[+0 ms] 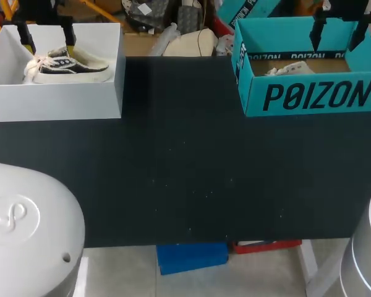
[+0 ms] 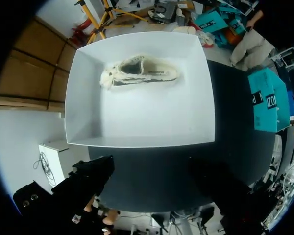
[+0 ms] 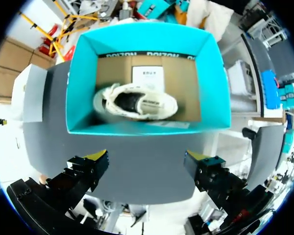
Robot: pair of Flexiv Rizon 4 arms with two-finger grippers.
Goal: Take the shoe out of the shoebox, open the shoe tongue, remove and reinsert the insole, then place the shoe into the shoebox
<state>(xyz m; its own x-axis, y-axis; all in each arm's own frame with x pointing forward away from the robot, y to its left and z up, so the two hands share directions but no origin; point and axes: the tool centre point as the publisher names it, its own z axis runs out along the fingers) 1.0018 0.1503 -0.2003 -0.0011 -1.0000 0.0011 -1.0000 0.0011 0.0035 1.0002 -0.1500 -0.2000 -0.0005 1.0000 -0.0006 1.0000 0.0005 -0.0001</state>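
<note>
**Shoes boxed, jaws spread above them**

A pale shoe (image 3: pixel 135 101) sits upright on the cardboard floor of the teal shoebox (image 3: pixel 78 83), just beside a white card (image 3: pixel 147 78); the shoebox stands open-topped at the far right corner of the tabletop (image 1: pixel 185 173); nothing has yet been lifted out, so the task looks to be at its very start. The right jaws hang above the shoebox's near wall, wide apart and holding nothing; that spread probably suits a descent over the shoe's width. At the far left corner stands a white box (image 1: pixel 55 102), also open-topped, with a second shoe (image 1: pixel 71 65) resting against its far wall, laces bunched at one end; the left jaws hover over this box, likewise apart and empty. Each arm seems stationed over its own box so that neither need cross the other; the dark middle of the tabletop between the boxes would serve as working ground for opening the tongue and handling the insole.
</note>
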